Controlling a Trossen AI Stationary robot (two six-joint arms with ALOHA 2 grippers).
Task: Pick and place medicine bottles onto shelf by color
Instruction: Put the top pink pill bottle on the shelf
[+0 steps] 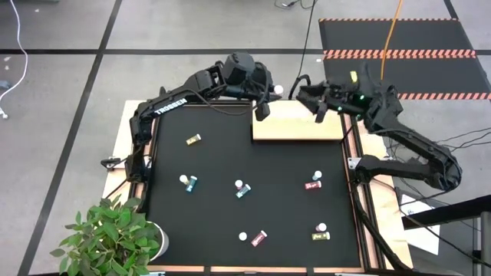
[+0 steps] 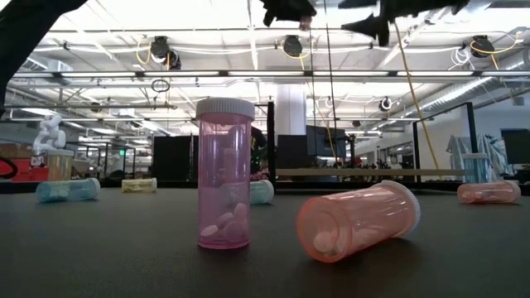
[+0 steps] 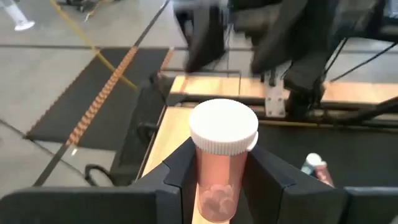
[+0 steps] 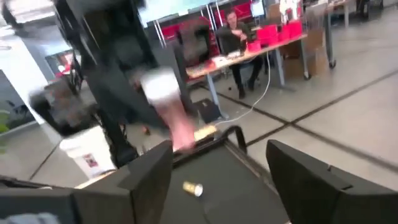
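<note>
**Bottle held above the shelf's far edge**

Bottle [image 3: 222, 158] with a pink-orange body and white cap stands upright between the left hand [image 1: 270, 93] fingers [image 3: 176, 175], which are closed on its sides, over the far edge of the shelf [image 1: 298, 126]. The right hand [image 1: 320, 100] hovers close beside it at the same end of the shelf, its fingers spread wide with nothing between them.

Loose bottles are scattered over the black mat [image 1: 222, 153] on the desk: a yellow one [image 1: 193, 139] toward the left, two teal ones [image 1: 189, 183] [image 1: 242, 188] near the middle, a red one [image 1: 313, 183] to the right, a pink one [image 1: 258, 238] and a yellow-green one [image 1: 321, 233] at the near edge. In the low view one pink bottle [image 2: 224, 174] stands upright and an orange one [image 2: 358, 219] lies on its side. A potted plant [image 1: 115, 236] sits at the desk's near left corner.
</note>
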